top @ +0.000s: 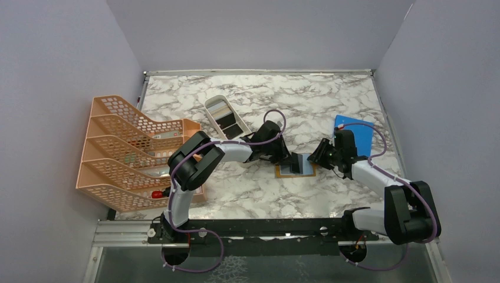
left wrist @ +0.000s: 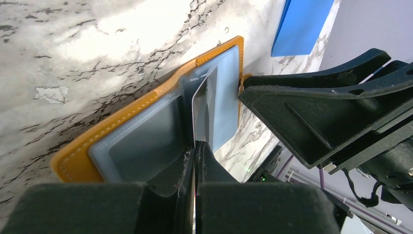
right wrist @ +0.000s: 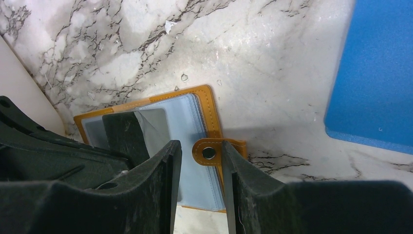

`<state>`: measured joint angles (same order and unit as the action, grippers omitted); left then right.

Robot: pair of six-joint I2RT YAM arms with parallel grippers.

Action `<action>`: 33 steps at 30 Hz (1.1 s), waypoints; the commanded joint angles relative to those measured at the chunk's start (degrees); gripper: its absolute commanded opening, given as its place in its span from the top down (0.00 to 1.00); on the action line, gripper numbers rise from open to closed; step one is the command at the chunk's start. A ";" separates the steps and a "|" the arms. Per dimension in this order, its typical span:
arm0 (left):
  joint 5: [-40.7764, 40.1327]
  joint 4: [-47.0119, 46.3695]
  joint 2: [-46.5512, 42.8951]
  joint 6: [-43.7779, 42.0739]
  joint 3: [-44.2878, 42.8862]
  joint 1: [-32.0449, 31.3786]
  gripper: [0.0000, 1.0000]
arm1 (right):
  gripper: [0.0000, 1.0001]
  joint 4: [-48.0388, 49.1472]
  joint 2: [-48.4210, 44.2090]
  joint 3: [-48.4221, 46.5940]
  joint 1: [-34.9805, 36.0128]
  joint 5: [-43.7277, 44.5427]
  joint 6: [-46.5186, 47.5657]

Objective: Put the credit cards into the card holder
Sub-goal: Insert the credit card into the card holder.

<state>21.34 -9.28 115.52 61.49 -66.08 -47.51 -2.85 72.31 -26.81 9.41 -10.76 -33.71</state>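
The orange-tan card holder lies open on the marble table, its grey clear pockets facing up. My left gripper is shut on a black credit card, which stands on edge with its far end at the pockets by the fold. My right gripper is open and low over the holder's right edge. Its fingers straddle the snap tab. The left finger and the black card also show in the right wrist view. More credit cards, pale and black, lie in the white tray.
A peach mesh file rack fills the left side of the table. A bright blue flat sheet lies just right of the holder, behind my right gripper. Grey walls close in the back and both sides.
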 commanded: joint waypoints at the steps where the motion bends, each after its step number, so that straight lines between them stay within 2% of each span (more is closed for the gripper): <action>1: -4.63 -1.81 0.72 0.09 0.28 -0.57 1.00 | 0.60 -2.33 -0.09 1.64 0.43 -2.29 -0.77; 6: -3.90 -3.24 1.40 0.60 1.18 -0.72 0.99 | 0.60 -2.16 0.28 2.01 0.43 -2.17 -0.52; 12: -2.69 -5.24 2.70 0.64 0.20 -2.07 0.88 | 0.60 -2.21 0.59 1.64 0.41 -2.77 -0.67; 23: -10.65 5.46 -2.30 -9.06 -3.14 -1.98 0.69 | 0.55 -8.90 -5.18 -1.14 0.43 1.58 1.11; 33: -11.01 5.73 -2.98 -12.27 -3.82 -2.17 0.68 | 0.55 -11.79 -7.99 -3.15 0.43 2.27 2.33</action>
<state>12.19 -4.82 114.59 52.56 -68.27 -49.28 -12.64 65.01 -28.29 9.54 -9.67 -32.51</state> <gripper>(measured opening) 0.318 0.446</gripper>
